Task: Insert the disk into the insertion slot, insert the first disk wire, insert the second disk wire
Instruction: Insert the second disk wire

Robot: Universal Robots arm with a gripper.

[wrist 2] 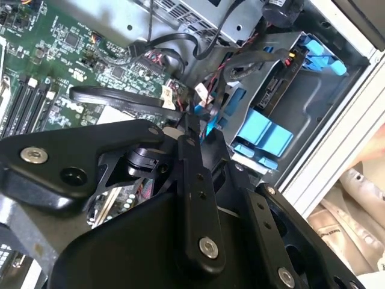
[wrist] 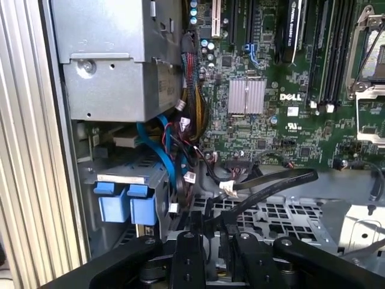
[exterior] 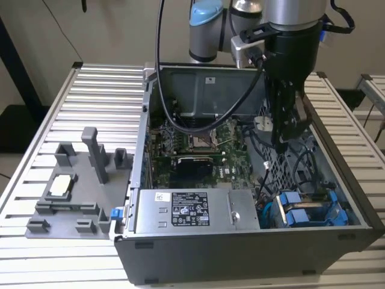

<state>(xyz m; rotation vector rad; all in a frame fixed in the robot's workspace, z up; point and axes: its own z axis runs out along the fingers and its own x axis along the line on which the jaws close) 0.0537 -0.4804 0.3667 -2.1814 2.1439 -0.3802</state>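
Observation:
In the exterior view my gripper hangs inside the open computer case, above the perforated grey drive cage. It is part open around the end of a flat black disk wire, which arcs away from the fingertips over the motherboard in both wrist views. The disk, in its bright blue carrier, sits in the insertion slot at the case's front corner on the exterior view's right. Its blue tabs face outward. A thin blue cable runs from the disk area toward my gripper.
A silver box with a black-and-white sticker lies along the case's front. The green motherboard fills the middle. Loose wire bundles hang beside the cage. A grey fixture stands on the slatted table at the exterior view's left.

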